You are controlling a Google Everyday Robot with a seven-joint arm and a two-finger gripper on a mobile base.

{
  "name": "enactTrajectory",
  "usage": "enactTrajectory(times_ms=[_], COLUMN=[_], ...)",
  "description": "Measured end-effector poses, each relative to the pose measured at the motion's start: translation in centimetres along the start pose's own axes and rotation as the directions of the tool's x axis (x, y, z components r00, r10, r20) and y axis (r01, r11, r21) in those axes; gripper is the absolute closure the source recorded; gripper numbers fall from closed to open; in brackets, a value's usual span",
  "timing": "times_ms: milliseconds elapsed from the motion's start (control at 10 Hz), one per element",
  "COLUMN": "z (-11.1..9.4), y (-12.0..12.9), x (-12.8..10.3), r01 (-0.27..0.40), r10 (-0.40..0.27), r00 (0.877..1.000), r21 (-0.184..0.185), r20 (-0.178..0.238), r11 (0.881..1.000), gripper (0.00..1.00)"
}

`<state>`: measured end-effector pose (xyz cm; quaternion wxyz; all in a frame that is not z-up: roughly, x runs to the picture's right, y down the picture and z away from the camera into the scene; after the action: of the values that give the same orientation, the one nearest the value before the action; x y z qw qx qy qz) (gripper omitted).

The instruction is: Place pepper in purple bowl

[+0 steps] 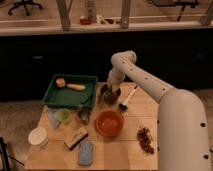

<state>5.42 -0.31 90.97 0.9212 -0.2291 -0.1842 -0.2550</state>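
The gripper point(107, 90) hangs right over the small round dark purple bowl point(116, 95). The bowl lies just below it. I cannot tell if it grips anything.

The arm point(145, 80) is plain white, and its gripper point(109, 91) hangs right at the purple bowl point(116, 98), which looks almost black, at the back of the pale tan wooden bench point(125, 156). The tray point(67, 103) is deep green and holds a tan-brown piece point(76, 87). The larger bowl point(109, 123) is bright orange-red. A cup point(62, 115) is light green, a round container point(38, 136) is white, and a flat pad point(86, 152) is greyish blue. A brush point(128, 97) has a white handle and a dark head. A small cluster point(145, 139) is dark red
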Motion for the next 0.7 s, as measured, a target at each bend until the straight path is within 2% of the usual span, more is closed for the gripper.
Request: enactTrajectory(times_ms=[200, 700], z=[-0.05, -0.04], y=[-0.01, -0.15], x=[-0.01, -0.01], r01=[0.002, 0.006], r10=[-0.002, -0.006], r00=[1.0, 1.0], r21=[-0.003, -0.011], r20=[0.001, 0.001], r11=[1.0, 1.0], gripper=[0.22, 0.2])
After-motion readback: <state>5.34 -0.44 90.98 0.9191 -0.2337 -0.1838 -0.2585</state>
